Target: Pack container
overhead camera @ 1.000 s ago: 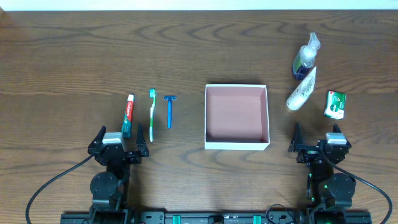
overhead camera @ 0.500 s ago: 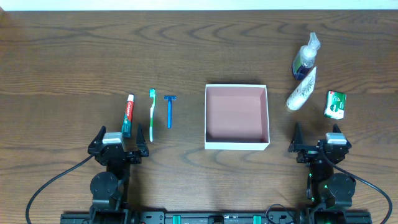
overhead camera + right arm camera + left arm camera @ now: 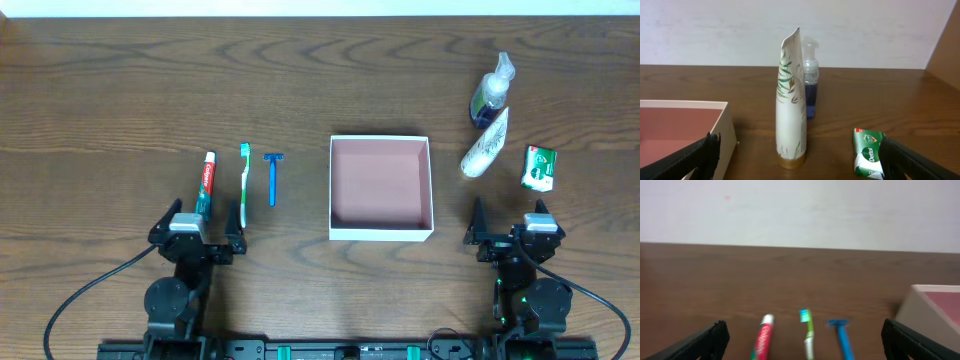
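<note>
The container (image 3: 381,234), a square white-walled box with a pinkish-brown inside, sits empty mid-table; it also shows in the left wrist view (image 3: 935,310) and the right wrist view (image 3: 685,125). My left gripper (image 3: 197,236) is open and empty just in front of a red toothpaste tube (image 3: 205,185), a green toothbrush (image 3: 243,185) and a blue razor (image 3: 272,178). My right gripper (image 3: 510,236) is open and empty, near a white leaf-print tube (image 3: 486,143), a pump bottle of blue liquid (image 3: 491,95) and a green soap packet (image 3: 539,168).
In the left wrist view the toothpaste (image 3: 762,340), toothbrush (image 3: 808,332) and razor (image 3: 844,337) lie between my fingers (image 3: 802,340), blurred. In the right wrist view the tube (image 3: 790,100), bottle (image 3: 810,90) and soap (image 3: 869,159) lie ahead of my fingers (image 3: 800,155).
My left gripper has shifted slightly forward and to the right, closer to the toothpaste end. The right arm and all objects have not moved.
</note>
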Motion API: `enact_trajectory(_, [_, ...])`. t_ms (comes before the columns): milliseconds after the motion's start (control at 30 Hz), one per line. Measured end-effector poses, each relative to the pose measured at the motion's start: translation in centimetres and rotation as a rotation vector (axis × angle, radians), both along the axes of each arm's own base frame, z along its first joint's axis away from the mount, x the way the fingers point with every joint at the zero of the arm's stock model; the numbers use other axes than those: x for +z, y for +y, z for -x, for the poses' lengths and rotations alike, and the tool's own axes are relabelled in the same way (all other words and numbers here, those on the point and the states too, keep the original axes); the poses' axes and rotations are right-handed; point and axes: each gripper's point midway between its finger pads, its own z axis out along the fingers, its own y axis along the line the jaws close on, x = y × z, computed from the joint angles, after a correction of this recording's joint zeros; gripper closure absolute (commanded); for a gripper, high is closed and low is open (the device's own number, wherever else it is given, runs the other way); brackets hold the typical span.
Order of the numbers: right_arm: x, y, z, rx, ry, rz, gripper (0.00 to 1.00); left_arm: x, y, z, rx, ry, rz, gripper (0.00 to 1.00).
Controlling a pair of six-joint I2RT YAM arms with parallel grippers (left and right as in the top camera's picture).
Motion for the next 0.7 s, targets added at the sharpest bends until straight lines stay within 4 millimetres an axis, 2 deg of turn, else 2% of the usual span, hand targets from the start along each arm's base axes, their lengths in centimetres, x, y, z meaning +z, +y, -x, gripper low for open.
enact_trajectory(67, [0.0, 0.0, 0.0, 0.000, 0.000, 0.000, 0.01, 1.4, -0.5, 0.2, -0.030, -0.019, 0.009, 0.02])
enact_trajectory(200, [0.0, 0.0, 0.0, 0.000, 0.000, 0.000, 0.01, 6.0, -1.3, 0.9, -0.077, -0.057, 0.006, 0.02])
enact_trajectory(300, [0.0, 0.0, 0.0, 0.000, 0.000, 0.000, 0.01, 8.4, -1.6, 0.9, -0.096, 0.028, -0.014, 0.02])
enact_trajectory(467, [0.0, 0.0, 0.0, 0.000, 0.000, 0.000, 0.01, 8.2, -2.0, 0.1, -0.121, 0.455, -0.030, 0.02])
enact_trajectory(533, [0.0, 0.0, 0.0, 0.000, -0.001, 0.000, 0.01, 8.6, -2.4, -0.8, -0.142, 0.585, -0.028, 0.02])
enact_trajectory(700, [0.0, 0.0, 0.0, 0.000, -0.001, 0.000, 0.01, 9.9, -4.2, -4.1, -0.229, 0.707, 0.013, 0.02])
